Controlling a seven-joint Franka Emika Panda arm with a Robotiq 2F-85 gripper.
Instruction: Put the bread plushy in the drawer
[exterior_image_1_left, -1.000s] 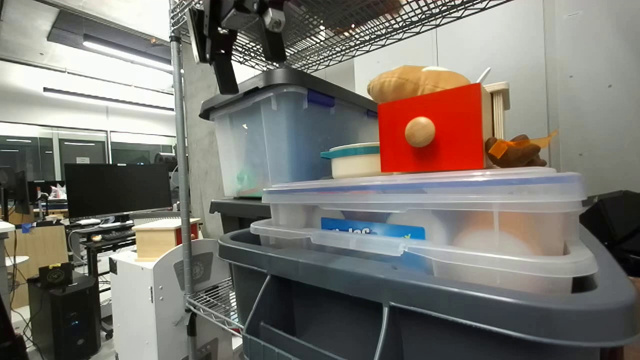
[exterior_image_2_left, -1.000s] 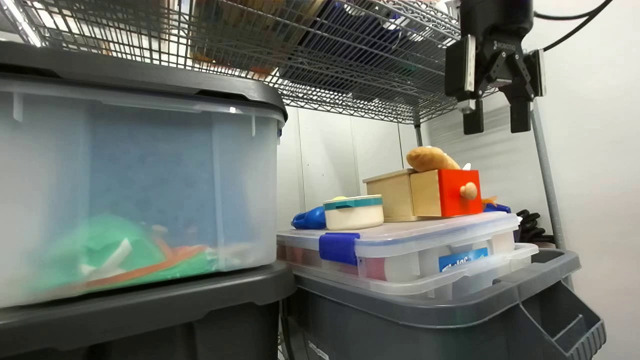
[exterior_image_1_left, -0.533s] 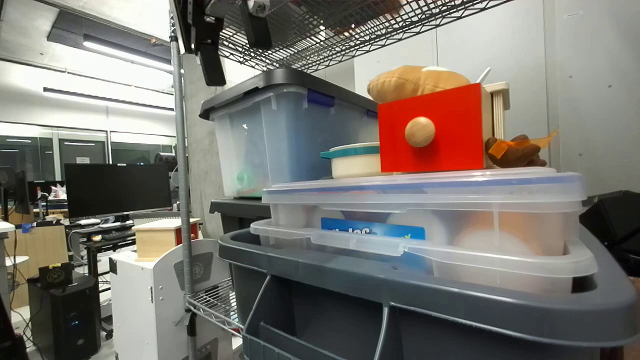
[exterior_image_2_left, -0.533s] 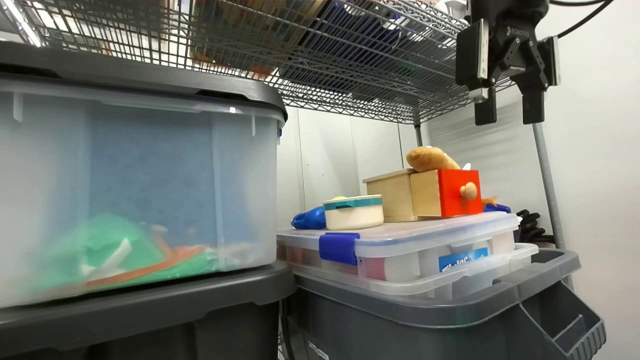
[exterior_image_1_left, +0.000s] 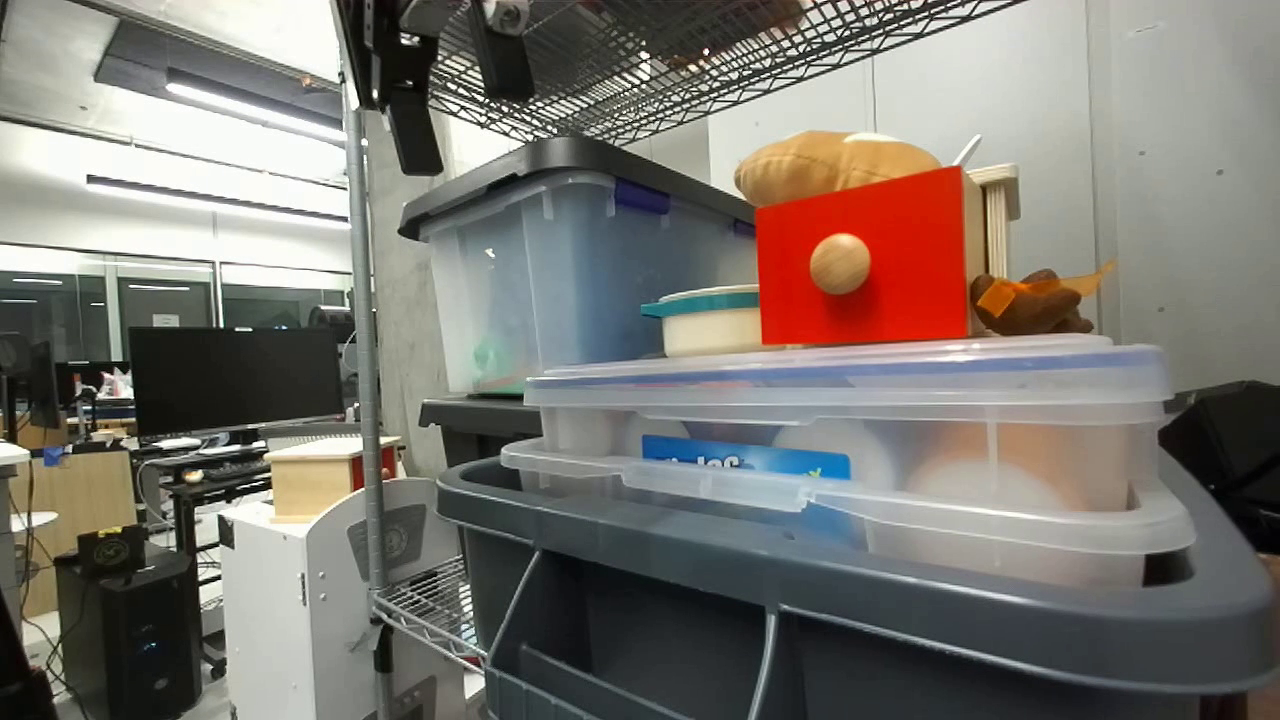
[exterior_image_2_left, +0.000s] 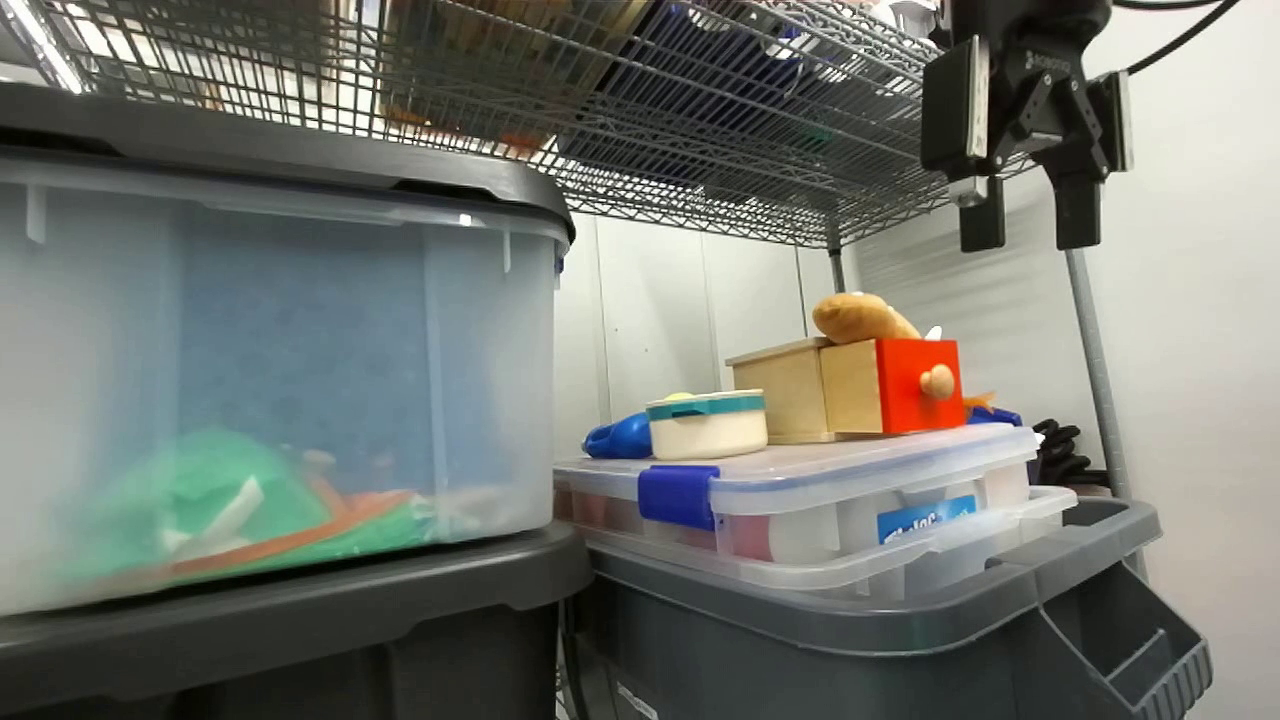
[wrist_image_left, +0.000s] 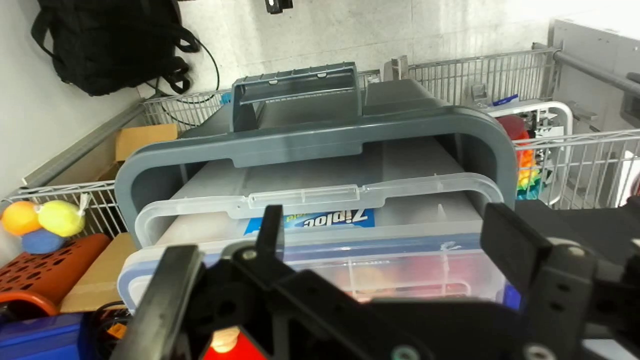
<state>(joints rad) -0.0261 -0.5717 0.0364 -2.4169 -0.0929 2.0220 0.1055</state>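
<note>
The golden-tan bread plushy (exterior_image_1_left: 815, 165) lies at the top of the drawer, rising above its red front in both exterior views (exterior_image_2_left: 860, 317). Its underside is hidden, so I cannot tell how deep it sits. The drawer (exterior_image_1_left: 890, 260) with its round wooden knob shows in an exterior view (exterior_image_2_left: 910, 385) standing out from a pale wooden casing (exterior_image_2_left: 780, 390). A red piece of its front (wrist_image_left: 235, 350) shows at the bottom of the wrist view; the plushy is out of that view. My gripper (exterior_image_1_left: 462, 110) is open and empty, above and apart from the drawer (exterior_image_2_left: 1030, 215), fingers spread in the wrist view (wrist_image_left: 387, 237).
The drawer stands on a clear lidded bin (exterior_image_1_left: 850, 385) in a grey tote (exterior_image_1_left: 800, 580). A teal-rimmed tub (exterior_image_2_left: 707, 425) and a brown plush (exterior_image_1_left: 1035, 303) flank it. A wire shelf (exterior_image_2_left: 700, 150) hangs above; a large clear bin (exterior_image_2_left: 300, 350) stands alongside.
My gripper has moved left in an exterior view and right and slightly up in the other view, farther from the drawer. It stays open. The plushy and drawer have not moved.
</note>
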